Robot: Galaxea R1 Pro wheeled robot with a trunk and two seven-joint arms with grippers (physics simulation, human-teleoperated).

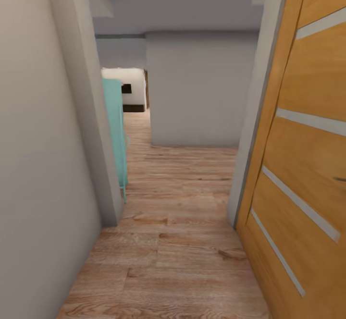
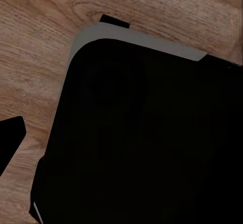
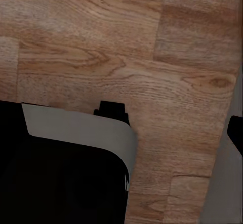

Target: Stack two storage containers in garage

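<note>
Rolling down a light wood-plank hallway floor (image 1: 182, 242) past the orange wooden door with pale stripes (image 1: 307, 175); teal cabinet (image 1: 115, 131) sits opposite. Can't tell my fingers' state, and the containers aren't around here yet, guessing I'm in transit.

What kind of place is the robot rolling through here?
Probably a hallway inside a home: a narrow passage with a wood-plank floor between plain grey walls, a wooden door open on the right, and turquoise furniture ahead.
</note>
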